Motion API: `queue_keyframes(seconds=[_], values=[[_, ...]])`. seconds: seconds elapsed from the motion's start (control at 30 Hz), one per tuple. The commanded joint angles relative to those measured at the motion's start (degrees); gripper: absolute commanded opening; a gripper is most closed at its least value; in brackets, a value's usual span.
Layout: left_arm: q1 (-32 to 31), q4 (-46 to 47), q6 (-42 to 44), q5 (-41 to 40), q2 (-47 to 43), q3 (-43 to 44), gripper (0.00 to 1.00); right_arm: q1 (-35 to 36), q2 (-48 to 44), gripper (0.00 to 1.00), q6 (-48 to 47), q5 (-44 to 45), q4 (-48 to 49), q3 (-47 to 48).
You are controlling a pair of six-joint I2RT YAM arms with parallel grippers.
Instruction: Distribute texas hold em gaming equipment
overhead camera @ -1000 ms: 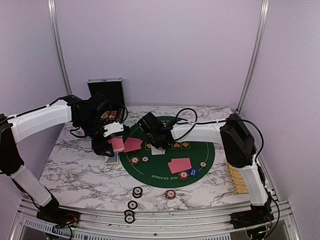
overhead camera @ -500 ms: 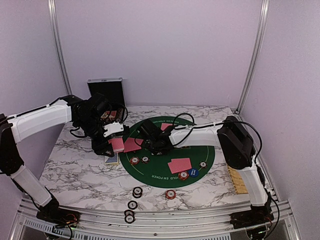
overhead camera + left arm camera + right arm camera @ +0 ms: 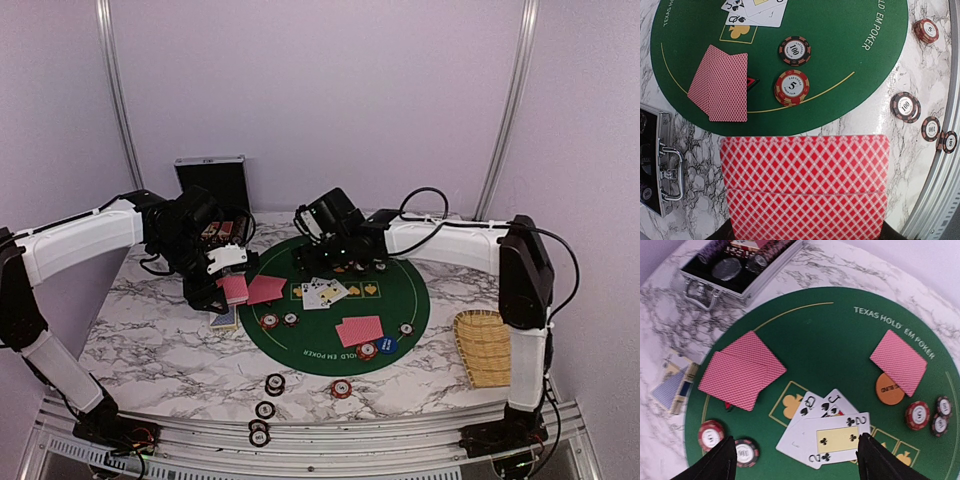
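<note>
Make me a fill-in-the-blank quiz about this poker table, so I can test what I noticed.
The top one of the three face-up playing cards on the round green felt mat shows the suit of ____. The one lying on top of the other two is the ____ of that suit. The left gripper is shut on a stack of red-backed cards, while the right gripper hovers above the face-up ones with its jaws ____.
Missing words: clubs; two; open.
</note>
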Motion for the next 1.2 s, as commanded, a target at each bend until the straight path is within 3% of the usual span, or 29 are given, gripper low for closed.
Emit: queue_keyframes(seconds=[0.0,0.2,0.4,0.63,1.17], values=[[0.10,-0.97,0.13,0.69,-1.01,1.22,0.00,-3.65,-4.26,0.82,16.67,-29.10,6.70,-6.04],[0.10,-0.97,-0.08,1.10,-0.57,1.61,0.00,-3.53,-3.97,0.84,33.03,-46.68,23.86,-13.97],[0.10,-0.90,-0.09,0.95,-0.63,1.76,0.00,-1.94,-0.88,0.85,41.04,-53.15,35.79,-14.93],[0.10,-0.87,-0.14,0.89,-0.42,1.71,0.00,0.35,2.39,0.86,47.42,-56.23,44.43,-14.35],[0.10,-0.88,-0.19,1.47,0.07,2.66,0.00,2.96,12.47,0.88,54.32,-57.95,49.93,-2.75]])
